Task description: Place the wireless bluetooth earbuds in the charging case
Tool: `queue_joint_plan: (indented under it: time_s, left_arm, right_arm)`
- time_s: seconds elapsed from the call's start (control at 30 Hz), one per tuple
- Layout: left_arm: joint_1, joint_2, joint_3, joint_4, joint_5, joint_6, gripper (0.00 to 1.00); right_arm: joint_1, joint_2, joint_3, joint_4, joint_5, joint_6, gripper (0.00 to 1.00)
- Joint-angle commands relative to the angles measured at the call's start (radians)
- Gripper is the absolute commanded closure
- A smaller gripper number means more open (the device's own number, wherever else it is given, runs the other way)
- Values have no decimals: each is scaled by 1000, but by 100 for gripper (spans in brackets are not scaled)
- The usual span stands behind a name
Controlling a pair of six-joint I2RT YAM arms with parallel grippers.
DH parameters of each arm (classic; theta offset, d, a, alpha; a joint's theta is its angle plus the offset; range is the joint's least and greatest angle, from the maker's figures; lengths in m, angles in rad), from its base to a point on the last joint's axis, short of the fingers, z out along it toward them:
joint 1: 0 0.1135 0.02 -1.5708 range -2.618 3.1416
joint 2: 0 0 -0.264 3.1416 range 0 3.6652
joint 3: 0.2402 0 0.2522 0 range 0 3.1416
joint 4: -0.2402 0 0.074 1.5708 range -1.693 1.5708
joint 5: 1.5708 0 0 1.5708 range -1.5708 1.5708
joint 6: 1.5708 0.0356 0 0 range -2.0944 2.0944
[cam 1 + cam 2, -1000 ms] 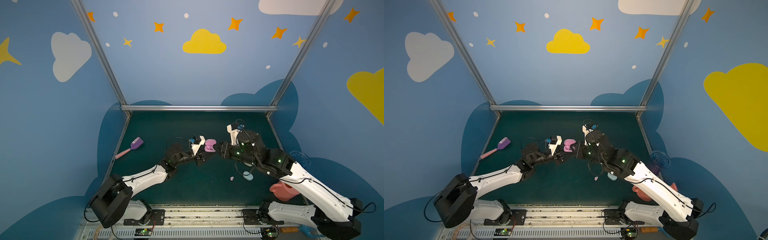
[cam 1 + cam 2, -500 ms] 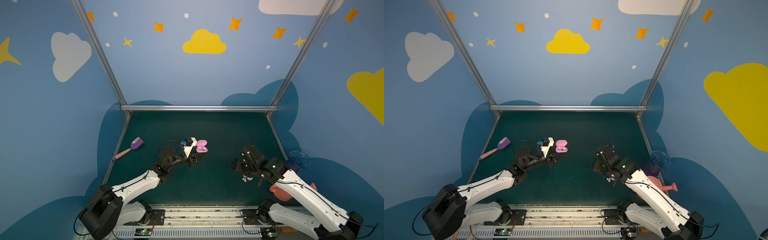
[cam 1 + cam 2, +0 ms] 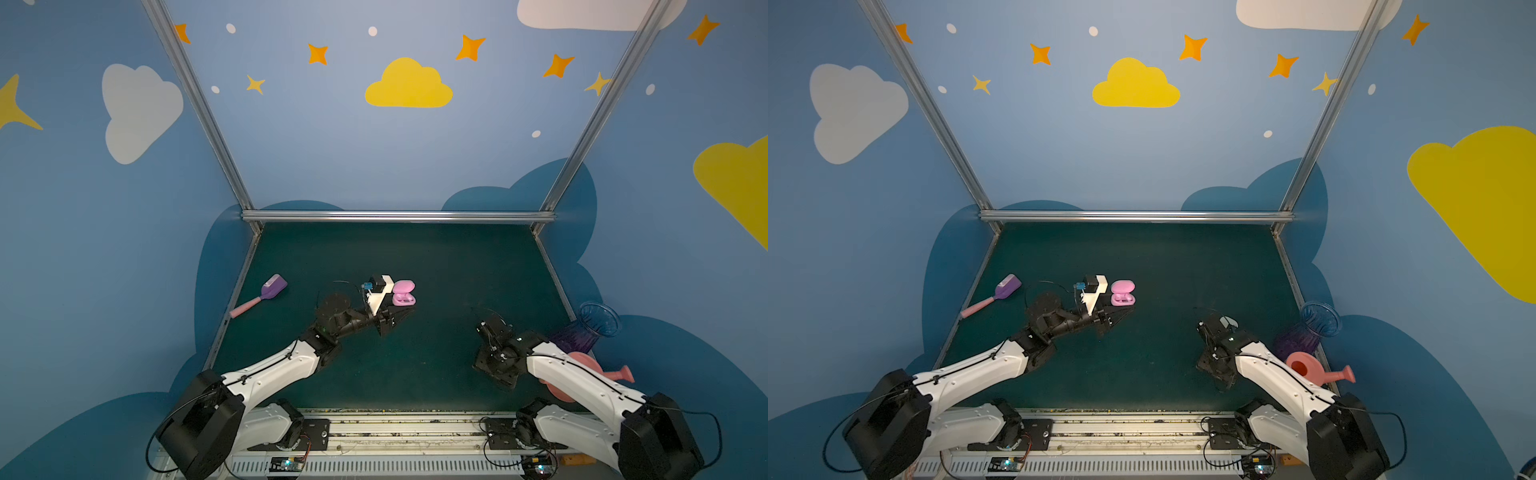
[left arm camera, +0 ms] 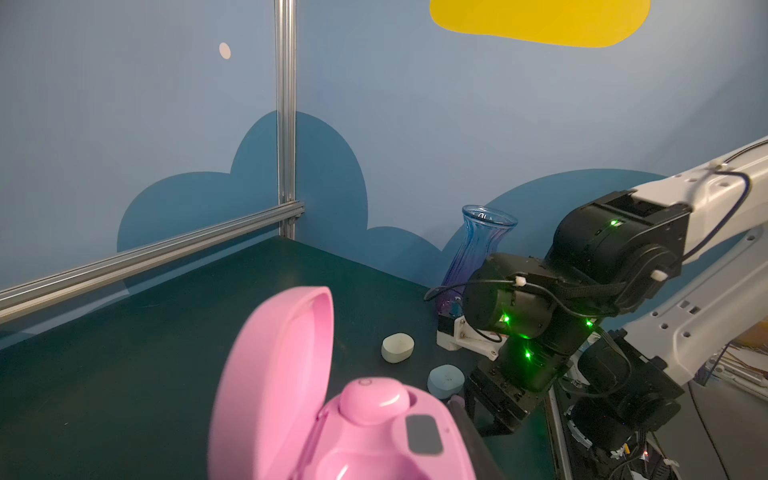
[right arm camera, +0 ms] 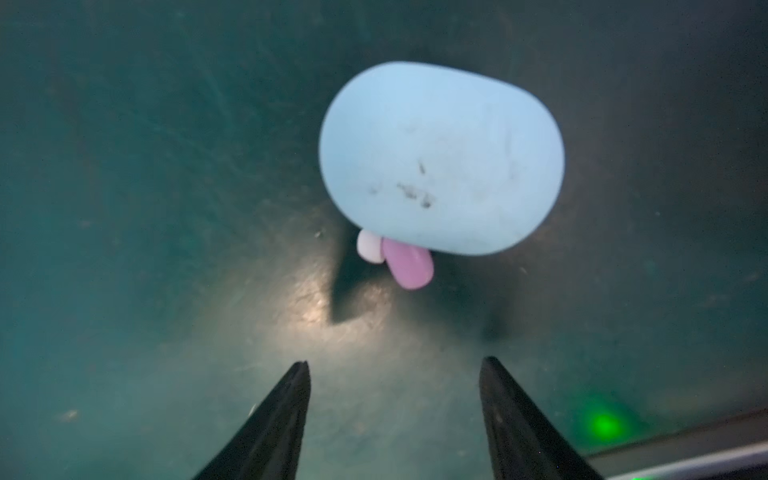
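W/ right gripper [image 5: 395,361] spread, drop straight onto pink earbud [image 5: 409,266] tucked vs blue case [image 5: 440,158] nr table's [image 3: 415,257] right edge; pinch gently. Hold pink charging case [image 4: 353,436] steady in left gripper's [image 3: 401,314] pinch, mid-table.

Blue walls [image 3: 374,166] carry painted white and yellow clouds [image 3: 408,85] and orange stars [image 3: 318,54] across the upper frame in both top views. An aluminium rail [image 3: 395,216] crosses mid-frame. A dark green mat [image 3: 415,257] lies below it, evenly lit.
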Motion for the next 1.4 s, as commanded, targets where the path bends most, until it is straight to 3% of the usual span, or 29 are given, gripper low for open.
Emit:
queue_joint_plan:
  time_s: [0.0, 0.33, 0.63, 1.07, 1.37]
  left_arm:
    - [4, -24, -8, 1, 9, 9, 91]
    - [5, -28, 0, -21, 3, 18, 91]
    - [11, -9, 9, -21, 5, 18, 91]
    - [17, -3, 6, -17, 4, 17, 91]
    - [18, -6, 12, -26, 8, 19, 91]
  right_arm:
    - [-5, 18, -15, 91, 63, -18, 35]
    - [-41, 84, -42, 253, 85, -98, 34]
    - [-41, 216, 11, 356, -31, -176, 35]
    - [-12, 395, 142, 375, -159, -245, 36]
    - [4, 358, 214, 241, -85, -248, 34]
